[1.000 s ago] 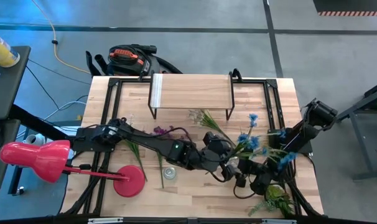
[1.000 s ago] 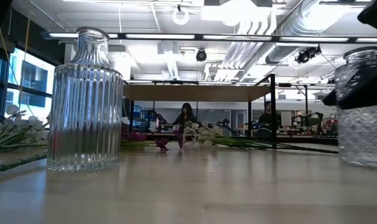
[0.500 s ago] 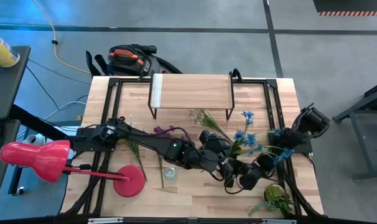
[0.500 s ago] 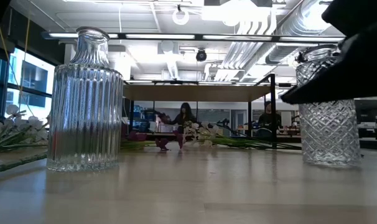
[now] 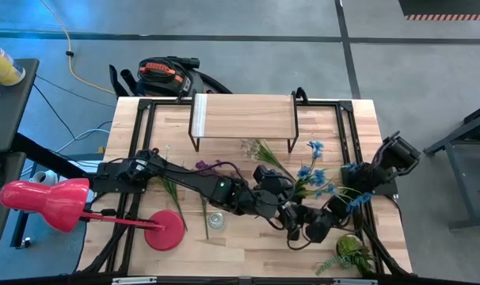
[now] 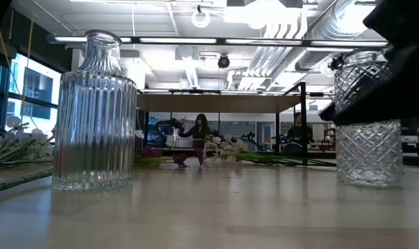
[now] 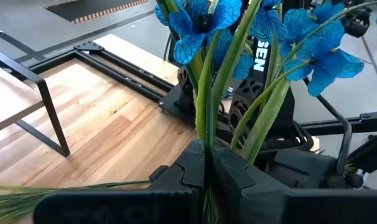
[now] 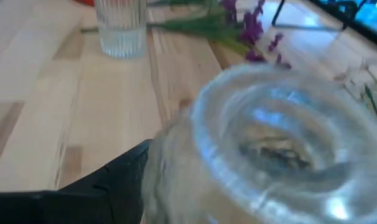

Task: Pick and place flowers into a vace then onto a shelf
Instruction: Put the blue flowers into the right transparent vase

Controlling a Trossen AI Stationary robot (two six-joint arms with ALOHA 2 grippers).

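Observation:
My left gripper (image 5: 290, 215) reaches across the table's middle and is shut on a bunch of blue flowers (image 5: 310, 172), whose blossoms (image 7: 204, 18) fan out beyond its fingers. Just to its right, my right gripper (image 5: 315, 227) is partly open around a diamond-cut glass vase (image 6: 367, 124), whose mouth (image 8: 282, 137) fills the right wrist view. A ribbed glass vase (image 5: 216, 220) stands by itself on its base (image 6: 92, 183). Purple flowers (image 5: 212, 166) and pale flowers (image 5: 256, 146) lie flat on the tabletop in front of the shelf (image 5: 244, 117). My left gripper pinches the green stems (image 7: 204, 146) of the blue flowers between its two fingers, well below the blossoms. The fingers point toward the table's right, slanting a little downward. The bunch is lifted clear and the blossoms stand up past the fingertips. My right gripper holds the diamond-cut vase by its upper wall below the neck (image 6: 361, 104), one dark finger (image 8: 114, 180) lying against the outside of the glass. It comes from the table's right, slanting down. The vase stands upright with its base (image 6: 367, 181) on the table.
A small potted green plant (image 5: 351, 247) sits at the near right corner, in front of my right gripper and to its right. A red lamp-like object (image 5: 165, 229) stands at the near left. Black frame bars run along the table's left and right edges (image 5: 347, 127).
My right gripper has moved toward the table's left with the diamond-cut vase, bringing it closer to my left gripper; the vase stays upright on the table. The left gripper and its flowers have kept their place.

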